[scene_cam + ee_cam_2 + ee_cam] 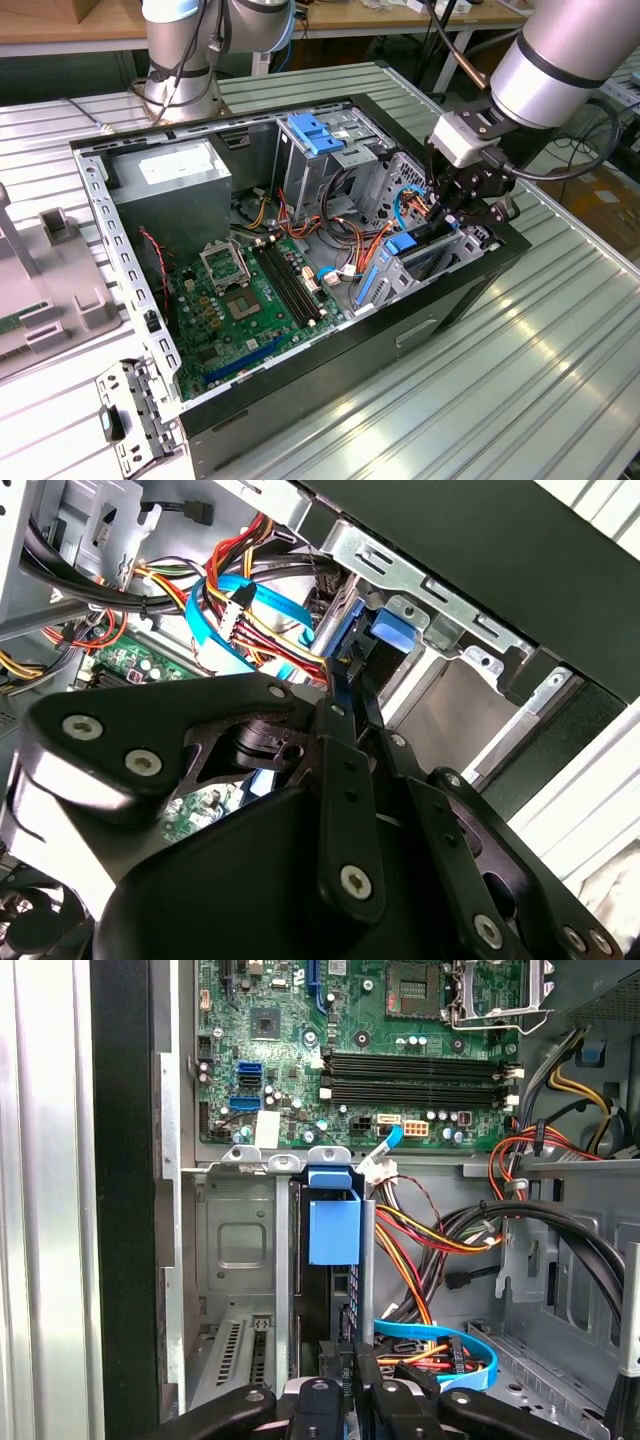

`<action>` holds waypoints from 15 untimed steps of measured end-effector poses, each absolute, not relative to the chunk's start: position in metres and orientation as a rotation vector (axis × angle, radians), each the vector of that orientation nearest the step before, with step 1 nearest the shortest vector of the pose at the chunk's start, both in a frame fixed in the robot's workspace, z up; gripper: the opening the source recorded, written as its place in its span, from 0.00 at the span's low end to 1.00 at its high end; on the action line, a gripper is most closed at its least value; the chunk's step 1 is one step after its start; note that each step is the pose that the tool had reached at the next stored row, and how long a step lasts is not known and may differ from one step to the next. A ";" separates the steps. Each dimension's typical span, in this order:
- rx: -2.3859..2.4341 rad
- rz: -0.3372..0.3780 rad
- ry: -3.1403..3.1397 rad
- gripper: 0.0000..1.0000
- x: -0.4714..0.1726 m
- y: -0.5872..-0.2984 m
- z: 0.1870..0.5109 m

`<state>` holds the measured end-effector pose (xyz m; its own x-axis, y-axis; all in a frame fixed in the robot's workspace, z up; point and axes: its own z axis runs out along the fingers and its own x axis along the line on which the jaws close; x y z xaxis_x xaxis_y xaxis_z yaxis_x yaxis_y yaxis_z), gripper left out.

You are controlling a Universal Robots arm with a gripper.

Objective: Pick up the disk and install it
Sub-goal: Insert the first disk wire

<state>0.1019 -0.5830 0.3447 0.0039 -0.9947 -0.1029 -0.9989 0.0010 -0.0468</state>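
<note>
Jaws pinched almost shut, with a narrow gap left, clamped on the thin edge of the disk (331, 1300). Black fingertips (366, 1378) press on either side of that edge in the first wrist view.

Stands on edge, the disk, down inside the metal drive bay (240, 1250) at the front corner of the open computer case (330, 400), near the exterior view's right. Carries a blue plastic carrier tab (333, 1225) on its end, seen also in the second wrist view (386, 640) just beyond the converging fingers. Sits partly sunk between the bay's grey walls in the exterior view (436, 258), directly under the arm (560, 60) reaching down into the case.

Beside the bay, a tangle of red, yellow and black wires (430, 1240) and a flat blue ribbon cable (450, 1345), close to the disk; cannot tell whether touching it.

Deeper in the case, green motherboard (240, 300) with 4 long dark memory slots (410, 1072). Large grey power-supply box (170, 190) at the far corner toward the exterior view's left. Blue bracket (315, 133) on top of the grey drive cage (310, 180), well apart from the disk.

Under everything, a ribbed metal tabletop (560, 380), with the case lying on its side, open face up.
</note>
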 end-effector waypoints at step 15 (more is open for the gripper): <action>-2.148 0.061 2.145 0.17 0.102 -0.583 0.343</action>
<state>0.1019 -0.5830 0.3427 0.0039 -0.9947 -0.1027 -0.9989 0.0009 -0.0463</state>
